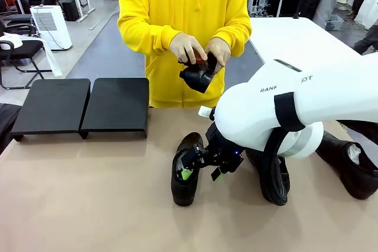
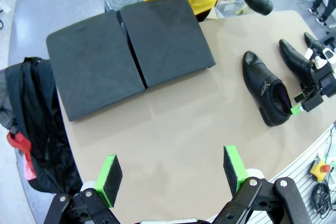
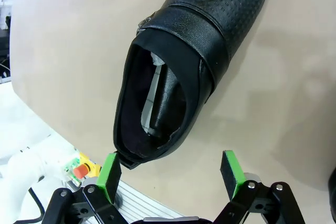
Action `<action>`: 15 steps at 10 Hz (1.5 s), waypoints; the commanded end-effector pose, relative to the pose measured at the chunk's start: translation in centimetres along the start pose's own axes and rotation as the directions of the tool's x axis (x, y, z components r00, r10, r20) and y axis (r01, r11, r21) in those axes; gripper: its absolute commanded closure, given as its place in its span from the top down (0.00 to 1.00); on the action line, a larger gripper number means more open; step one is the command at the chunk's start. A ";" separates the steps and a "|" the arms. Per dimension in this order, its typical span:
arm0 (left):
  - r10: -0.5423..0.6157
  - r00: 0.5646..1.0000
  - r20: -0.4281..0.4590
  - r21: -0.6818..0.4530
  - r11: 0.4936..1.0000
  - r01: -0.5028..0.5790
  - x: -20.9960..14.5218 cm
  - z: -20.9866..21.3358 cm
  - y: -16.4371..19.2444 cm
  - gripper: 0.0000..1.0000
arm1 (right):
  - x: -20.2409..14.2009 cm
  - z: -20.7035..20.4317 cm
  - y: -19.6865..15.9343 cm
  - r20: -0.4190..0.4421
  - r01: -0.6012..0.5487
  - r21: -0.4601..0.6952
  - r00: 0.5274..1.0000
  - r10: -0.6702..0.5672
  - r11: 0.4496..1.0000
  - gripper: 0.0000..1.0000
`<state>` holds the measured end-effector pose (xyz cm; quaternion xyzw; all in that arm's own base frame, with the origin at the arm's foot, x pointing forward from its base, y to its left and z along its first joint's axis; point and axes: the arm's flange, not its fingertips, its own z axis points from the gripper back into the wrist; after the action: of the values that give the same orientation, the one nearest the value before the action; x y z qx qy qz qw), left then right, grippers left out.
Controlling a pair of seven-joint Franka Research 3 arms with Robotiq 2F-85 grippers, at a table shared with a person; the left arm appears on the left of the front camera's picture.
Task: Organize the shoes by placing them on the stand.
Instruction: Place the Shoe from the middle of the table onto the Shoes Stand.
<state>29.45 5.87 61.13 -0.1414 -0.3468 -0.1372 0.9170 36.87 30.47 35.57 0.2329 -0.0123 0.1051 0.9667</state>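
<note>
A glossy black shoe [image 1: 184, 176] lies on the tan table, toe towards the person. My right gripper [image 1: 202, 172] hovers open at its heel end. In the right wrist view the shoe [image 3: 202, 51] has its heel rim next to one green pad [image 3: 109, 169] of the right gripper [image 3: 170, 171], with nothing clamped. Two more shoes [image 1: 274, 176] [image 1: 353, 170] lie to the right. The person holds another shoe [image 1: 198, 75] in both hands. The stand [image 1: 82, 105], two flat black platforms, is bare at the far left. My left gripper [image 2: 170, 174] hangs open high above the table, with the stand [image 2: 131, 51] ahead of it.
A black bag with a red strap [image 2: 26, 119] sits off the table's edge beside the stand. The bare table surface [image 1: 88, 205] spreads between stand and shoes. An emergency stop button [image 2: 320, 169] lies by the robot-side edge. Another white table [image 1: 295, 39] stands behind.
</note>
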 end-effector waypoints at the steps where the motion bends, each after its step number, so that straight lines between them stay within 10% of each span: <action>1: -0.009 1.000 0.004 -0.014 1.000 0.009 -0.1 0.1 0.0 1.00 | 0.0 0.0 0.0 0.000 0.000 0.000 1.000 0.000 1.000 1.00; 5: -0.009 1.000 0.004 -0.014 1.000 0.009 -0.1 0.1 0.0 1.00 | -8.4 11.8 1.0 0.188 -0.023 -0.078 0.981 0.038 0.997 1.00; 8: 0.062 0.998 -0.003 -0.017 0.998 -0.062 -0.9 -2.3 -5.2 1.00 | -12.7 18.8 -0.8 0.466 0.111 -0.050 0.882 -0.075 0.993 1.00; 11: 0.185 0.982 -0.033 0.060 0.981 -0.183 -1.9 -6.7 -10.6 1.00 | -10.2 21.2 -5.2 0.562 0.314 0.169 0.748 -0.353 0.934 1.00; 12: 0.224 0.975 0.012 0.079 0.971 -0.224 -1.2 -5.9 -9.7 1.00 | -9.9 23.6 0.0 0.519 0.156 0.020 0.843 -0.144 0.988 1.00; 15: 0.177 0.984 -0.036 0.067 0.982 -0.174 0.3 -5.9 -10.8 1.00 | -9.2 24.3 -1.5 0.534 0.218 0.059 0.818 -0.215 0.974 1.00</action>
<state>29.38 -5.86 58.89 -0.1404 -0.3170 -0.0524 0.9365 28.12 17.56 55.80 0.2494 -0.2528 -0.0579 0.9330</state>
